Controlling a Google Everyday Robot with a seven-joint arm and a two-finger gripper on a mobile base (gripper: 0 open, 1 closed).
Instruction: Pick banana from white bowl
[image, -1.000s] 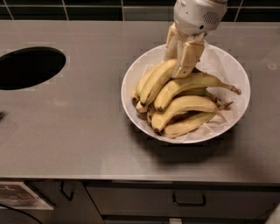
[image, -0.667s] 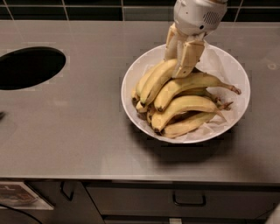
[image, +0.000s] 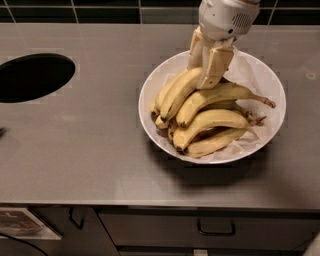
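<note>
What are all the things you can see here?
curved yellow bananas: about six, yellow, piled in the bowl
wide round white bowl: one, white, on the counter's right side
crinkled white paper liner: one, white, inside the bowl
flat grey metal counter: one, grey, across the view
round dark hole: one, black, counter's left side
dark wall tiles: a row, dark, behind the counter
cream two-finger gripper: one, cream, at the pile's top
</note>
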